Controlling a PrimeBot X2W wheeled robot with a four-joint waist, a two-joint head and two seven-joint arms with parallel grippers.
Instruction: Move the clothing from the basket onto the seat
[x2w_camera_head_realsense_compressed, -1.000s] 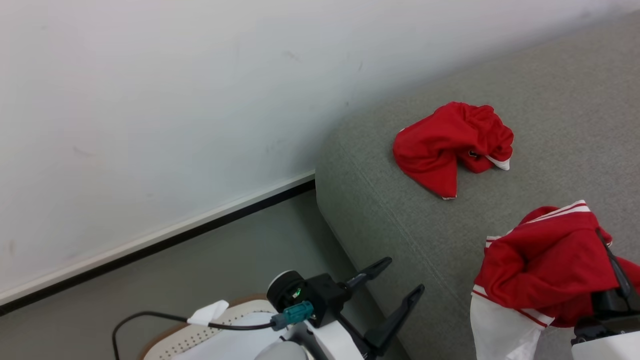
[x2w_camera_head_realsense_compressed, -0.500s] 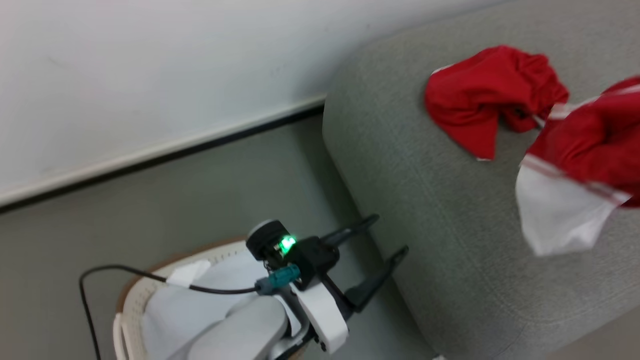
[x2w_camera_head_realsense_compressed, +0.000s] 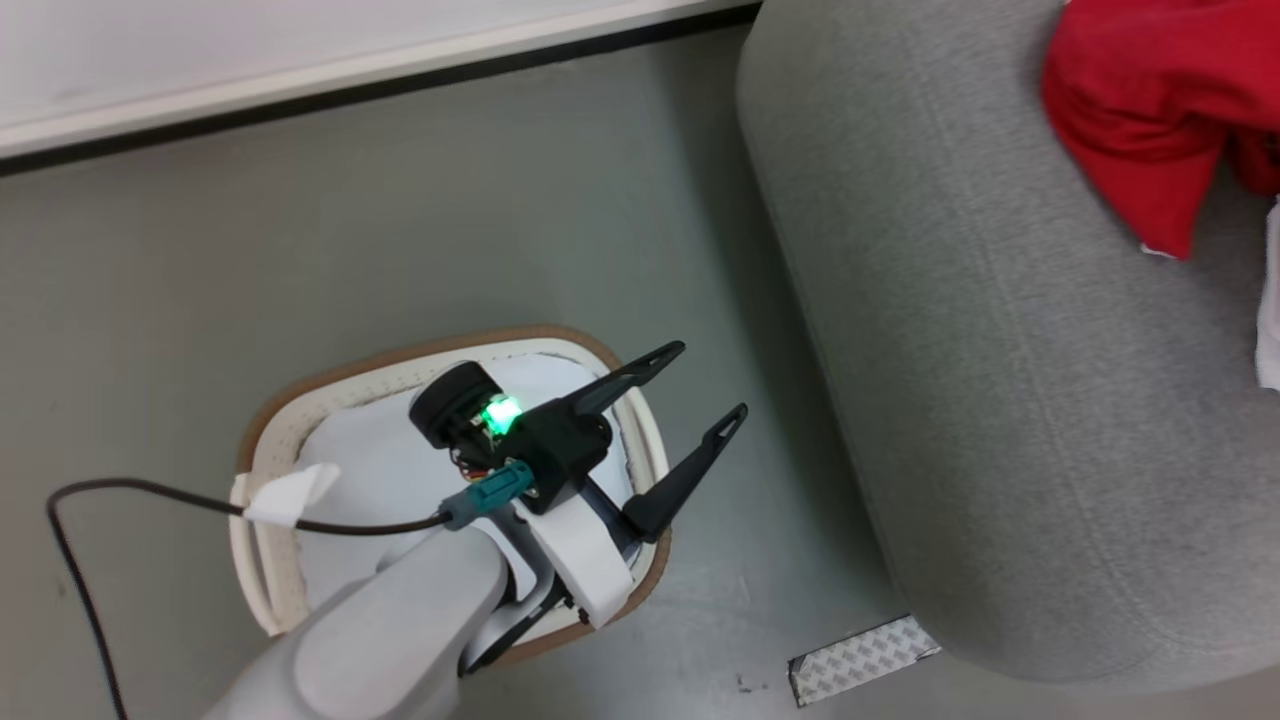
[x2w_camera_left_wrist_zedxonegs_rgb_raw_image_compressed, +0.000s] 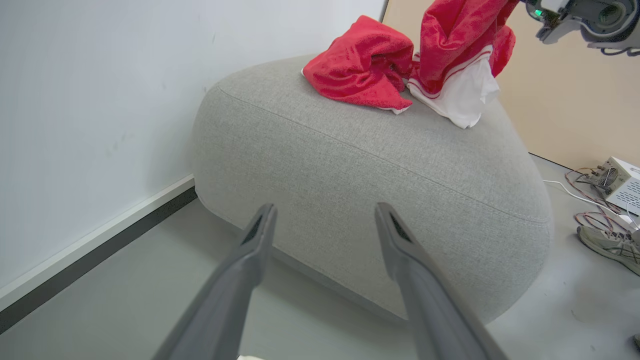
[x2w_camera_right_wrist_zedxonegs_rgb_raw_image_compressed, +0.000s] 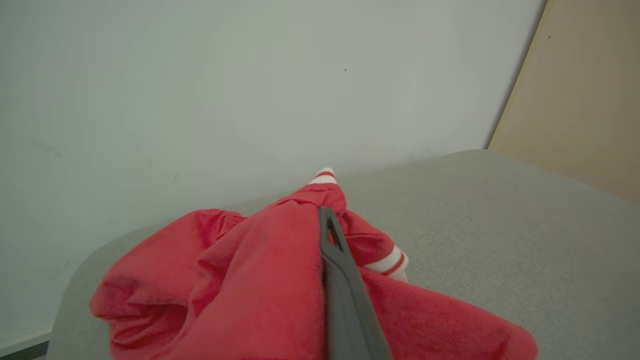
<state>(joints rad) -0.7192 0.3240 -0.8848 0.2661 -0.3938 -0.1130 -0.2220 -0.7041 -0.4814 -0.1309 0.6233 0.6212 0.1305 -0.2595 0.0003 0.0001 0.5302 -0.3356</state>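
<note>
Over the cream basket (x2w_camera_head_realsense_compressed: 285, 425), left gripper (x2w_camera_head_realsense_compressed: 710, 380) hangs on a pale forearm (x2w_camera_head_realsense_compressed: 400, 620) angled in from lower left, fingers spread wide with nothing between them. Right gripper (x2w_camera_right_wrist_zedxonegs_rgb_raw_image_compressed: 326, 220) is clamped on the red-and-white striped garment (x2w_camera_left_wrist_zedxonegs_rgb_raw_image_compressed: 450, 45), holding it bunched above the grey sofa (x2w_camera_left_wrist_zedxonegs_rgb_raw_image_compressed: 375, 165), white hem drooping toward the cushion. Plain red garment (x2w_camera_left_wrist_zedxonegs_rgb_raw_image_compressed: 360, 70) lies crumpled on the sofa top just beside it.

The plain red garment (x2w_camera_left_wrist_zedxonegs_rgb_raw_image_compressed: 362, 62) is noted crumpled on top of the seat (x2w_camera_left_wrist_zedxonegs_rgb_raw_image_compressed: 380, 165), near its wall-side edge. The red-and-white striped garment (x2w_camera_left_wrist_zedxonegs_rgb_raw_image_compressed: 455, 55) is seen hanging bunched just beside it, white part lowest. The seat is recorded as light grey, rounded and seamed. The basket (x2w_camera_head_realsense_compressed: 275, 440), cream, perforated and brown-rimmed, is found upright on the floor beside the seat.
</note>
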